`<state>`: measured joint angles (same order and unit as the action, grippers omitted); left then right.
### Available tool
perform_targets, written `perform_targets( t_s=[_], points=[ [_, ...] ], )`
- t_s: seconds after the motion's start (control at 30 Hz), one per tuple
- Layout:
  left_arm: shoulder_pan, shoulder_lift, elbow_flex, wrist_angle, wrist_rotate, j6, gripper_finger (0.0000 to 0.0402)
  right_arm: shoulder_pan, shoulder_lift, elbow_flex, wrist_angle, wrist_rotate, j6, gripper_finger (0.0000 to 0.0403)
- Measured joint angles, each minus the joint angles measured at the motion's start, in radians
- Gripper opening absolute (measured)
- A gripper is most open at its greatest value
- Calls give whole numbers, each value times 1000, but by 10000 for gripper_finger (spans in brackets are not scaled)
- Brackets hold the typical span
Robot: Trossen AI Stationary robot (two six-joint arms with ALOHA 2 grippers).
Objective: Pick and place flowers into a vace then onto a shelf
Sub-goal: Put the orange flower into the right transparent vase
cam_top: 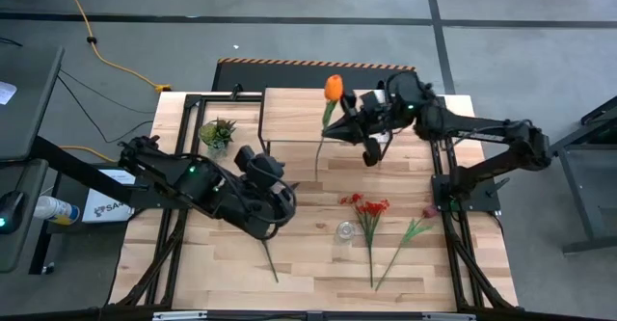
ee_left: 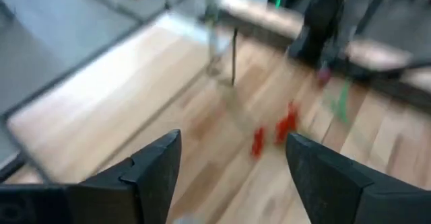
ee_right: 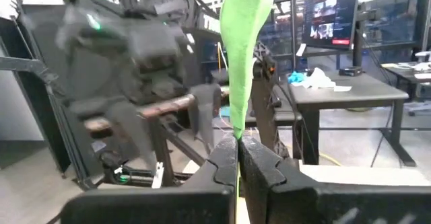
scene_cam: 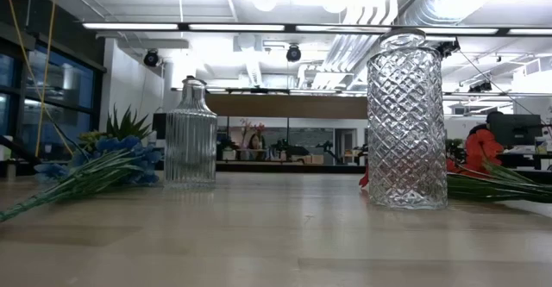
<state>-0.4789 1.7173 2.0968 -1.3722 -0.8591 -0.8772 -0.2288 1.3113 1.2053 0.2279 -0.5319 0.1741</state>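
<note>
Nearest, the red flowers (cam_top: 366,206) and a pink bud (cam_top: 427,211) lie on the table (cam_top: 308,263), waiting. The left claw (cam_top: 272,200) hangs open, empty. Farther back, the right claw (cam_top: 339,125) pinches the orange tulip (cam_top: 333,88) beside the shelf (cam_top: 289,114). I think most work remains.

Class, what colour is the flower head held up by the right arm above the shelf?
Orange, on the tulip; the high view shows it best.

We see a small green potted plant (cam_top: 217,131) on the table (cam_top: 308,263), and a yellow cable (cam_top: 106,61) on the floor.
</note>
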Motion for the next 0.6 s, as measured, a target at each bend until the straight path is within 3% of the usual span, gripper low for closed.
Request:
perform_targets(
  t_s=[0.2, 0.6],
  points=[
    [1, -5, 0, -191, 120, -140, 272, 4, -128, 0, -168, -1, -24, 0],
    [1, -4, -3, -199, 152, -115, 243, 146, -351, 0, -391, 3, 5, 0]
  ],
)
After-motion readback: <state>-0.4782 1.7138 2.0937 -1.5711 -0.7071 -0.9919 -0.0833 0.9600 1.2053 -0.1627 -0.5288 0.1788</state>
